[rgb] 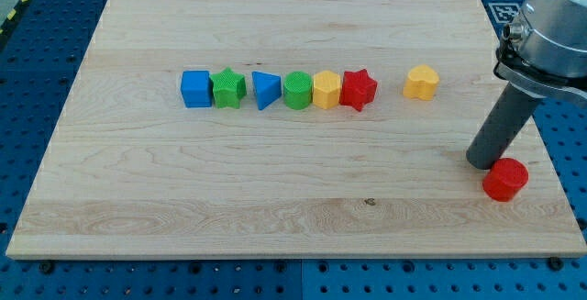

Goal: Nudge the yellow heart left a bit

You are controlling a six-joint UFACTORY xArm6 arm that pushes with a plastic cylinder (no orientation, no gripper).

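Observation:
The yellow heart lies on the wooden board at the view's upper right, apart from the row of blocks to its left. My tip rests on the board at the view's right, below and to the right of the heart, well apart from it. A red cylinder sits just to the lower right of the tip, touching or nearly touching the rod.
A row of touching blocks runs along the board's middle: blue cube, green star, blue triangle, green cylinder, yellow hexagon, red star. The board's right edge is close to the tip.

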